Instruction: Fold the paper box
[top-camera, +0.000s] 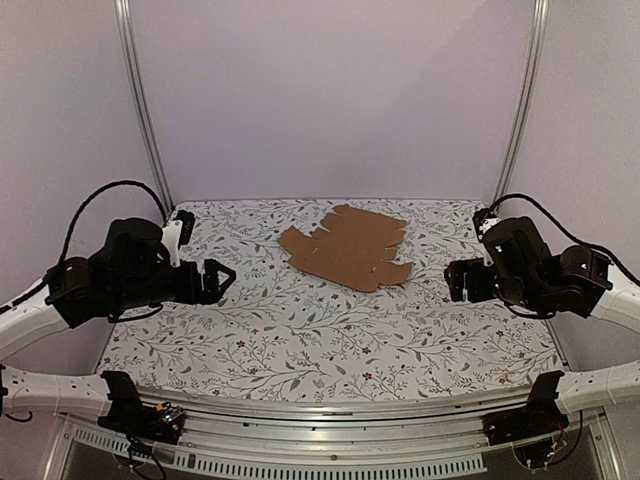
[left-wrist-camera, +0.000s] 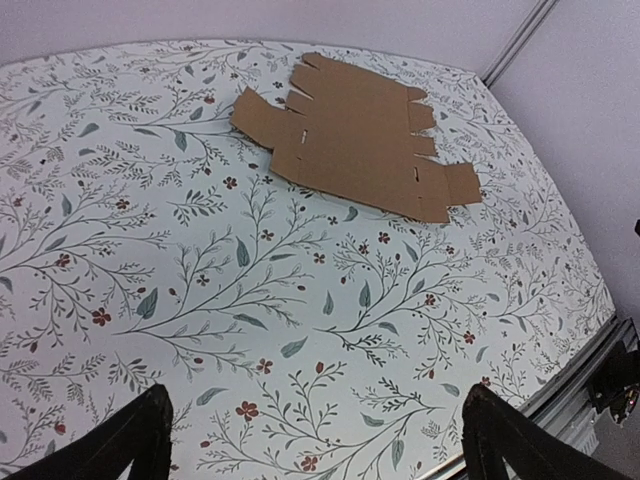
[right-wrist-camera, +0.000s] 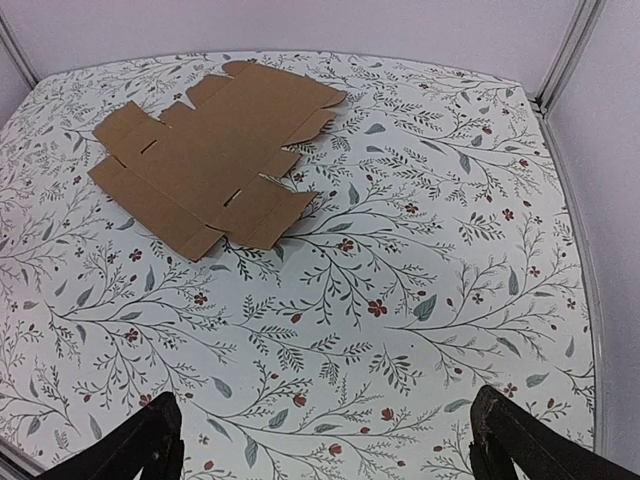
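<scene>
Near edge: your 2 arm bases sit closest to the top camera, fixed to a metal rail (top-camera: 320, 410) at the front of the table (top-camera: 300, 345)
Table top: it is white, with a print of grey leaves and small red flowers
Left gripper: your left gripper (top-camera: 222, 278) hangs over the left side of the table and points at the middle. Its jaws are spread wide apart and hold nothing
Left fingers: in the left wrist view the 2 black left fingers (left-wrist-camera: 135, 440) show at the bottom corners, with only table top between them
Right gripper: your right gripper (top-camera: 455, 280) hangs over the right side of the table and points at the middle. Its jaws are wide apart too and hold nothing
Right fingers: in the right wrist view the 2 black right fingers (right-wrist-camera: 145, 445) show at the bottom corners, with only table top between them
Paper box: the paper box (top-camera: 348, 247) is a flat brown sheet with flaps and little cuts. It lies flat on the far half of the table, near the middle, and is not folded
Box and grippers: the sheet is well apart from both of your grippers, and nothing touches it
Walls: plain pale walls (top-camera: 330, 90) stand around the table, with 2 metal posts (top-camera: 141, 100) at the far corners
</scene>
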